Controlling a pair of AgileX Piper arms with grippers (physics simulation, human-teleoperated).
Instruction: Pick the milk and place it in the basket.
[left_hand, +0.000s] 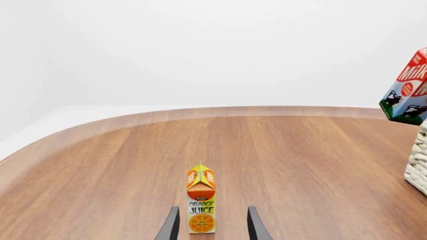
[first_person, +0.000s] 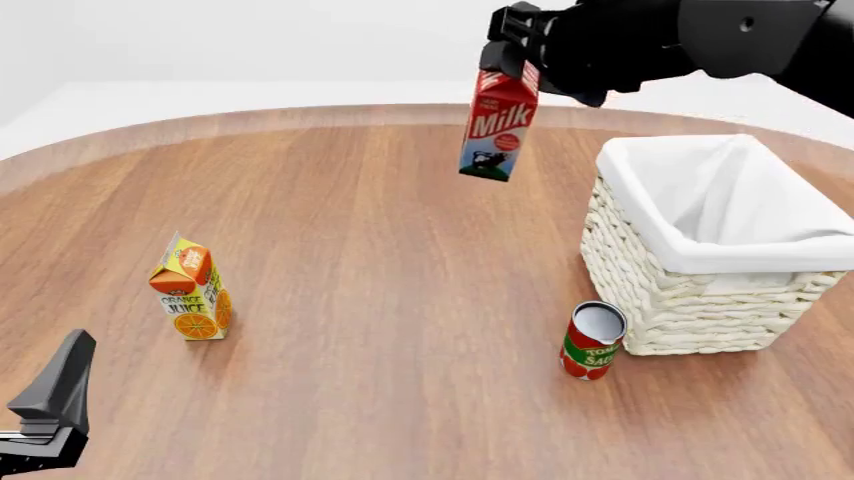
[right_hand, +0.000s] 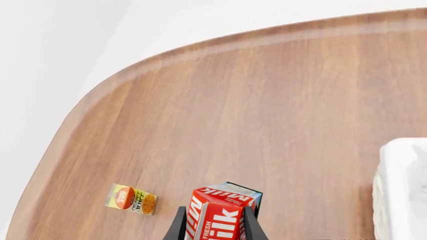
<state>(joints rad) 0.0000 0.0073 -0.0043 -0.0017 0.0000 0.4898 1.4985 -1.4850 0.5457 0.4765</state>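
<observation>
My right gripper (first_person: 507, 62) clamps the milk (first_person: 498, 128) aloft, slightly tilted; the basket (first_person: 694, 290) lies to its right, below.

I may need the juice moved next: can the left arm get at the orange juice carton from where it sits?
Probably yes: the orange juice carton stands upright just ahead of the open left gripper, with nothing between them.

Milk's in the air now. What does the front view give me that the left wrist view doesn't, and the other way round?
Front only: the right end effector shut on the milk, the red can beside the basket, and the basket's white liner. Left wrist only: the left end effector open, its fingers short of the orange juice carton. Both show the lifted milk, the juice carton, basket weave and the table.
</observation>
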